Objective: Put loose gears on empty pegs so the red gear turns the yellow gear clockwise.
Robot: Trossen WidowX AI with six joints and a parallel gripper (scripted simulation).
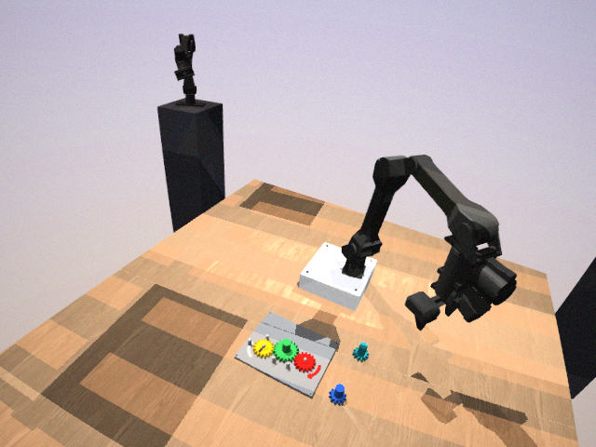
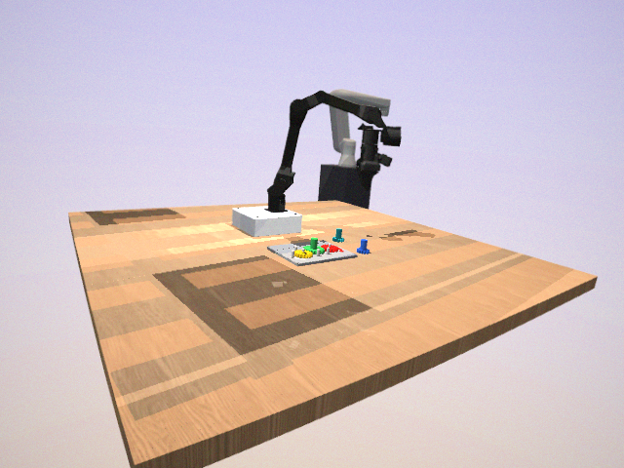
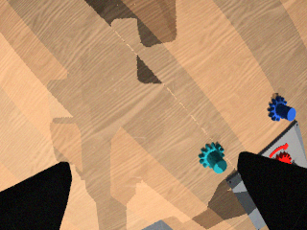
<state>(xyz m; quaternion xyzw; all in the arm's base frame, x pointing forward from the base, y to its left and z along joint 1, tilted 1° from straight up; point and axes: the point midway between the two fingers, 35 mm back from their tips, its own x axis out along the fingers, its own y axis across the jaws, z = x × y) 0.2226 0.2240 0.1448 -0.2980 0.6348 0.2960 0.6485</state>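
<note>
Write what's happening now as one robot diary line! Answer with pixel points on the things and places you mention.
gripper [image 1: 450, 315] [image 2: 369, 178] [image 3: 157, 168]: open, off the board | green gear [image 1: 286, 350] [image 2: 314, 246]: between red and yellow | blue gear [image 1: 337, 394] [image 2: 363, 247] [image 3: 280, 109]: on table

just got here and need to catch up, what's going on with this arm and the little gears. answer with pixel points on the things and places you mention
The arm is handling nothing right now: its claw [image 1: 445, 312] [image 3: 157, 168] is open and empty, off to the side of the board [image 1: 284, 327] [image 2: 282, 249]. On the board, the green gear [image 1: 286, 352] sits between the red gear [image 1: 302, 364] and the yellow gear [image 1: 261, 349], seemingly linking them. The teal gear [image 1: 361, 352] [image 2: 338, 236] [image 3: 211, 156] and blue gear [image 1: 337, 395] [image 2: 363, 247] [image 3: 278, 109] stand loose on the table. Some pegs are bare.
</note>
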